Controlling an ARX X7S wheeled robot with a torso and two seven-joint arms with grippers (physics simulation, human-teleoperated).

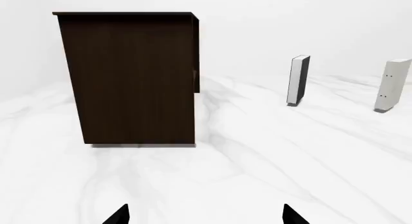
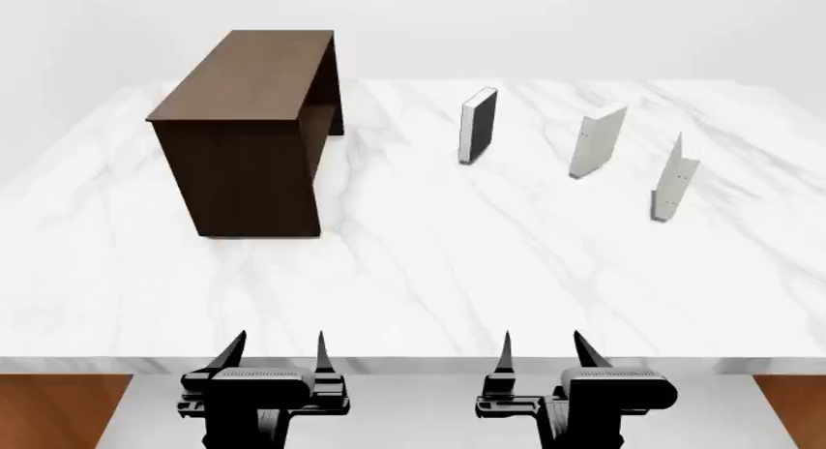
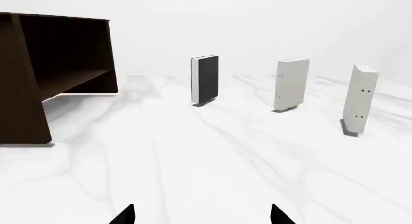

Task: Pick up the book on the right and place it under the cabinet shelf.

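The thin pale grey-white book [image 2: 671,178] stands upright at the far right of the marble table; it also shows in the right wrist view [image 3: 360,99]. The dark brown cabinet [image 2: 251,130] stands at the back left, its open side with the inner shelf board [image 3: 71,81] facing right. It also shows in the left wrist view [image 1: 132,77]. My left gripper [image 2: 275,352] and right gripper [image 2: 543,350] hover at the table's front edge, both open and empty, far from the book. Only black fingertips [image 1: 119,215] [image 3: 123,215] show in the wrist views.
A black-covered book [image 2: 478,126] stands upright at the back centre, and a thicker pale grey book [image 2: 598,140] stands to its right. Both also show in the right wrist view, the black one [image 3: 206,79] and the grey one [image 3: 292,84]. The marble table [image 2: 427,265] spreads wide.
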